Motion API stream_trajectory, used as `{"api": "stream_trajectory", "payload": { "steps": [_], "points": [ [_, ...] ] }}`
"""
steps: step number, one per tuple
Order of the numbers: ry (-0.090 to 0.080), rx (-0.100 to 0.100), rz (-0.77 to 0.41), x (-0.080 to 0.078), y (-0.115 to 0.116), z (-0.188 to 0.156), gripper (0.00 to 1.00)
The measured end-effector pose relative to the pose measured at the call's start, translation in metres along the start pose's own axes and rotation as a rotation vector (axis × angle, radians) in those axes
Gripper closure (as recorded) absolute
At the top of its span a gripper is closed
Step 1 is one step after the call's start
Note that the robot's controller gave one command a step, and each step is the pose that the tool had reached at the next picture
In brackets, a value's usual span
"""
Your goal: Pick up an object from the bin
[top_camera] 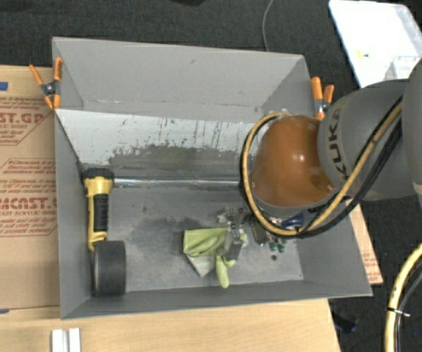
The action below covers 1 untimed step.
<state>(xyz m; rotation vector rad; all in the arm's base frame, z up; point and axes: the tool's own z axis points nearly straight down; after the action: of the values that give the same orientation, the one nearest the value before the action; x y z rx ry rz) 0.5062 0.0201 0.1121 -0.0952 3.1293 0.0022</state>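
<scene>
While tool [234,244] overhangs green cloth [204,242], wall [284,290] near

- The arm [387,141] had a smooth, rounded grey casing.
- Dark "KUKA" lettering [333,142] ran along the casing's nine o'clock edge.
- A glossy orange-brown dome cover [288,160] capped the wrist.
- Black and yellow cables [248,160] looped round the cover from twelve o'clock, past nine, to five o'clock.
- The end effector [233,239], at the cover's seven o'clock, was a small cluster of silver and dark metal parts.
</scene>
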Motion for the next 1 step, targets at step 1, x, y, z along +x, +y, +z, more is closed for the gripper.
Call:
{"api": "stream_trajectory", "payload": {
  "steps": [1],
  "points": [
    [0.006,0.000,0.000,0.0011,0.0003,-0.0417,1.00]
  ]
}}
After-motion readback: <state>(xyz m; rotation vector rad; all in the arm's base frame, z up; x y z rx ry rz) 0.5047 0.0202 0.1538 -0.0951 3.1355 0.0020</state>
